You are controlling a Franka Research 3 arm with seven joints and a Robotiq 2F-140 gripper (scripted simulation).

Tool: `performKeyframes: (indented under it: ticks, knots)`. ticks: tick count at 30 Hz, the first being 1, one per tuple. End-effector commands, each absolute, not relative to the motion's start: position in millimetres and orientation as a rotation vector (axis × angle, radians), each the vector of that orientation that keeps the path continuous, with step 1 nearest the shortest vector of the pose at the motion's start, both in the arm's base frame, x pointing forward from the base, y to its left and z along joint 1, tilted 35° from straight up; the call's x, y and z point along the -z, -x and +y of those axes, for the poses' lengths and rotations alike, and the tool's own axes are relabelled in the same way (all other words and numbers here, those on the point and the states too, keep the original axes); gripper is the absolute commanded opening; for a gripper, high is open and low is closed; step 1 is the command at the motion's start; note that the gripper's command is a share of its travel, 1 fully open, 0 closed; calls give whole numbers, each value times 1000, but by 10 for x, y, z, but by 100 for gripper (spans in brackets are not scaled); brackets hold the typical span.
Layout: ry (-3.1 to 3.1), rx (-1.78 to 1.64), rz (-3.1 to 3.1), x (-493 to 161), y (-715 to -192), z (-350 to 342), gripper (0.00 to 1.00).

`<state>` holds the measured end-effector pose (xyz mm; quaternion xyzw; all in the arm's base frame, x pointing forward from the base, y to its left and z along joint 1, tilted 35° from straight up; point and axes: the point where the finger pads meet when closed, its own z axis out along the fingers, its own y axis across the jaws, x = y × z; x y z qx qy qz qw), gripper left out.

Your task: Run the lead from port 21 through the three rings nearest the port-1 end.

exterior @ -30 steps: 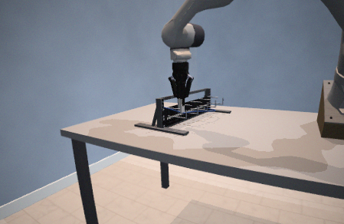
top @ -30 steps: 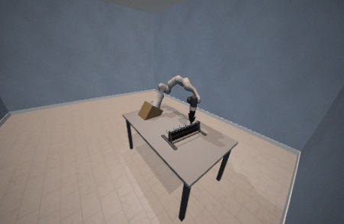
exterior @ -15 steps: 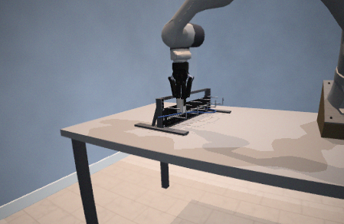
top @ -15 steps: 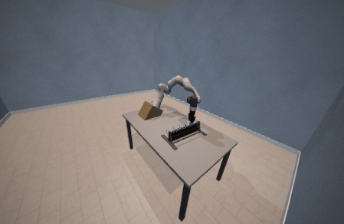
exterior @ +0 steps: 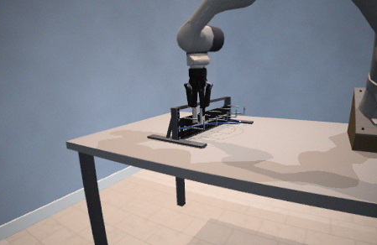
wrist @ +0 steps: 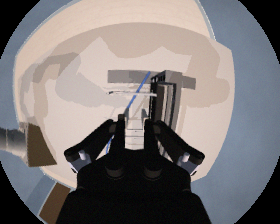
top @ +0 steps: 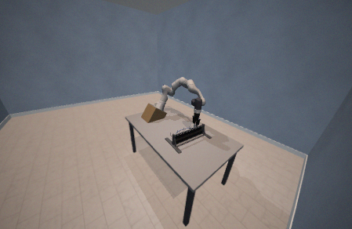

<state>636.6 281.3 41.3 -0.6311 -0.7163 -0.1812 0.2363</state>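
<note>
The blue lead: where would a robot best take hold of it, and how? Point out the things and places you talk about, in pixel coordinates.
Probably by the straight stretch of the lead [exterior: 190,127] [wrist: 138,90] beside the rack [top: 173,145] [exterior: 190,143] [wrist: 117,76], from above, pinching across it: it is thin and runs roughly level, and the rack blocks one side.
</note>
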Motion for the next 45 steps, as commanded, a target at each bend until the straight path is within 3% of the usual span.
performKeyframes:
  ticks: [1,45]
  knots:
    - [1733,490,-1959,-407,-6354,2817,20]
    - [1733,490,-1959,-753,-6402,2583,20]
